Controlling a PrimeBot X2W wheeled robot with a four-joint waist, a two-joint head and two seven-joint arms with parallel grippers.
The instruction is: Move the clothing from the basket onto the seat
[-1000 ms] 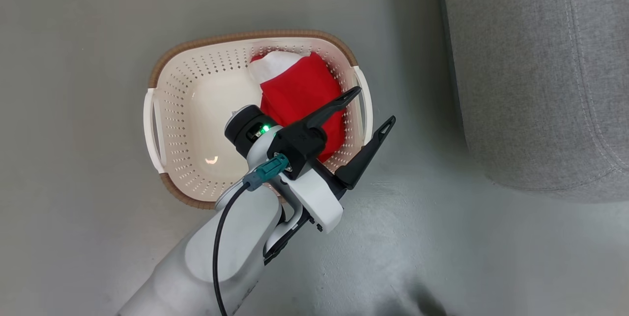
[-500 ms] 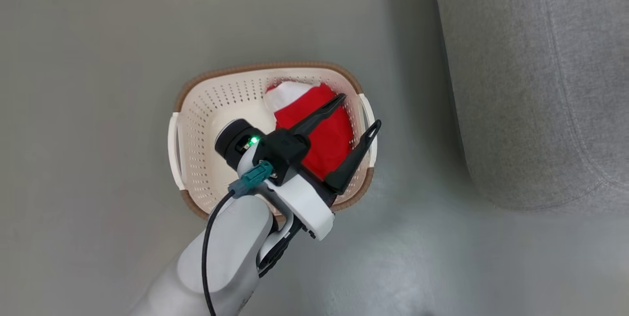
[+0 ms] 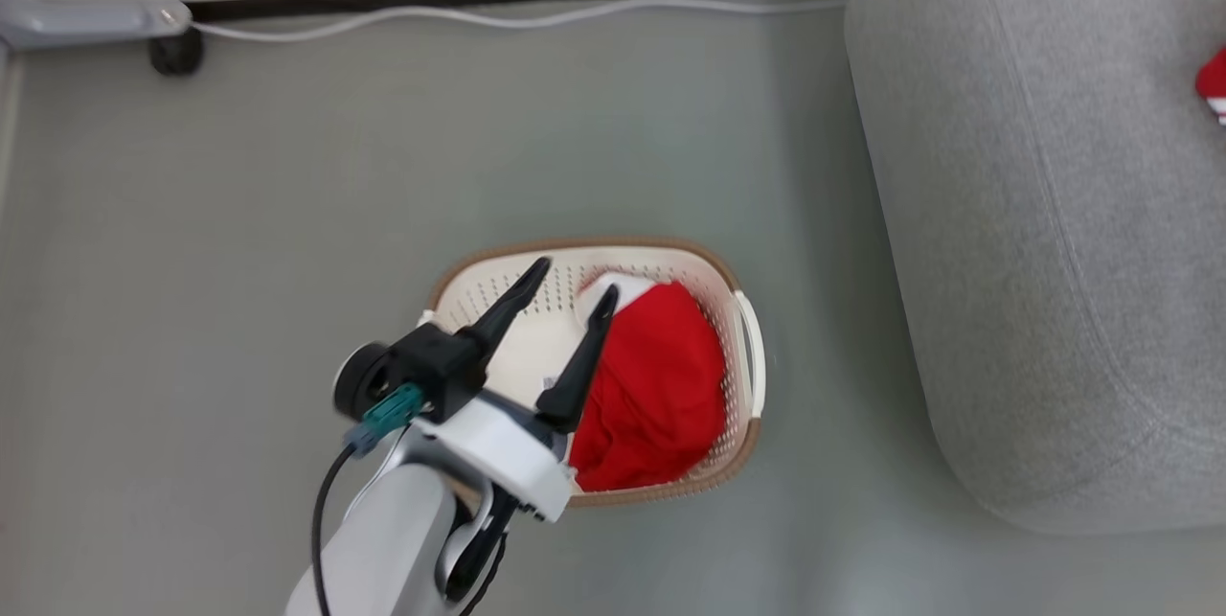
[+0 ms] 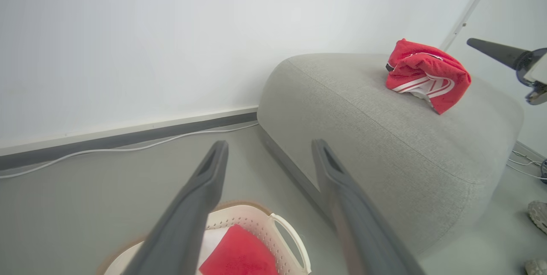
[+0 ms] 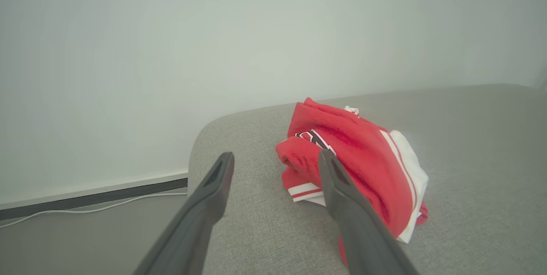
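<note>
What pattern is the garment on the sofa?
Garment: red, white stripes, black-and-white emblem; right wrist view shows it best.

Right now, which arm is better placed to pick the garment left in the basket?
Left. The left fingers stand open over the basket, beside the red garment. The right fingers are away over the sofa, at the striped garment lying there.

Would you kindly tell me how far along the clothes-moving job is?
Done: one striped garment lies on the seat. In hand: nothing; left gripper, over the basket, and right gripper are open. Left: the other red garment in the basket.
</note>
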